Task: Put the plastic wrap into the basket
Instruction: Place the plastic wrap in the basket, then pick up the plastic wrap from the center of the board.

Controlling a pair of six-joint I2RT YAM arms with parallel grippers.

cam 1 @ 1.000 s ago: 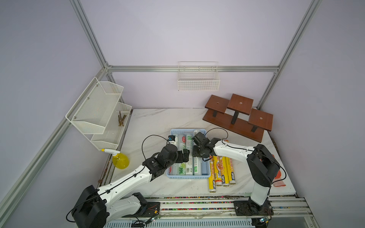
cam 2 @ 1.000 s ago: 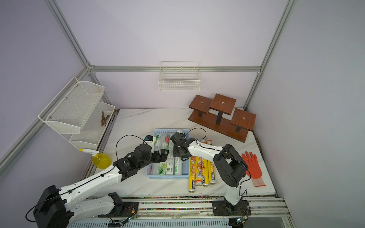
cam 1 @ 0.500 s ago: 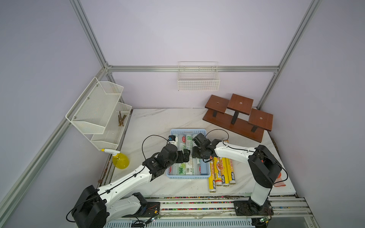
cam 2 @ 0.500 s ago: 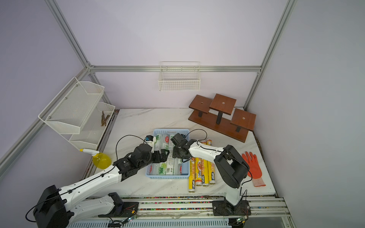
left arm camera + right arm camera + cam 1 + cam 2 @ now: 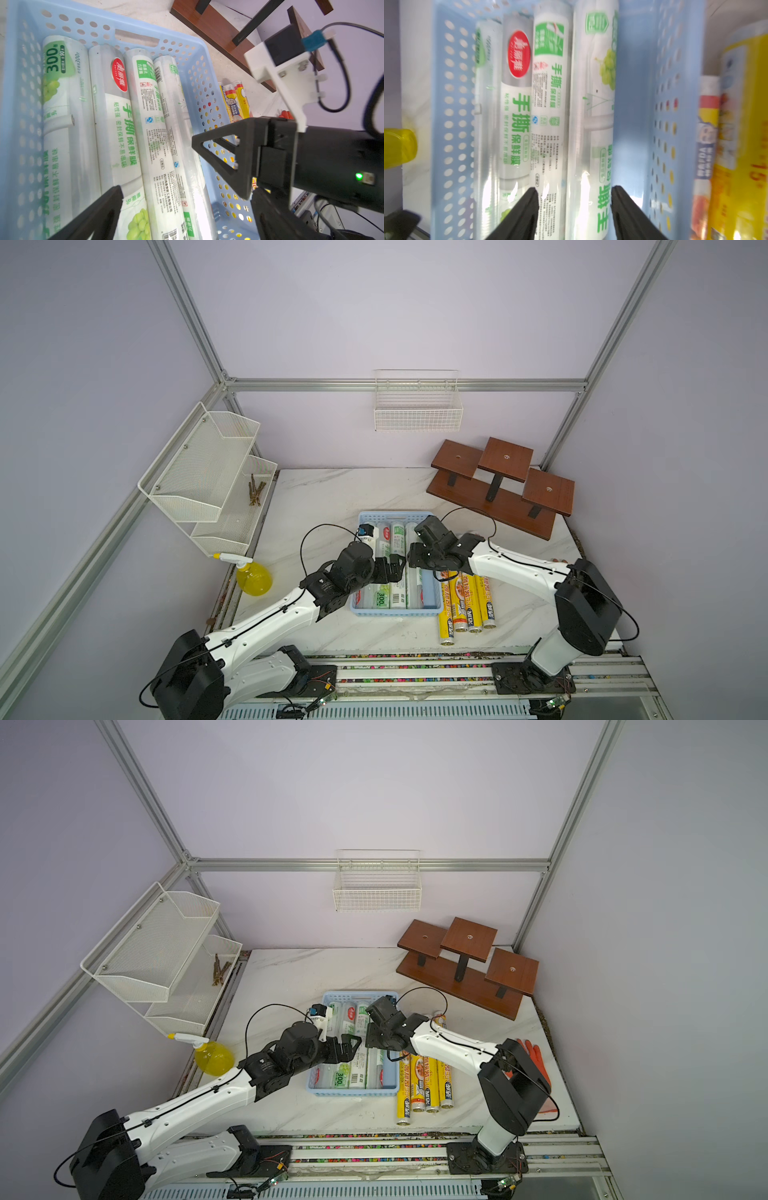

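Straddling one roll (image 5: 591,116), right fingers (image 5: 525,212) parted.

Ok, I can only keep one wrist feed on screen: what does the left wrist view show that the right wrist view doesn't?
Only the left wrist view: the right gripper seen from outside, the wooden stand, and the handle slot in the light-blue basket. Only the right wrist view: the yellow spray bottle, and the right gripper's fingertips standing apart above a roll. Both: four white, green-printed plastic wrap rolls side by side in the basket, with yellow rolls outside its wall.
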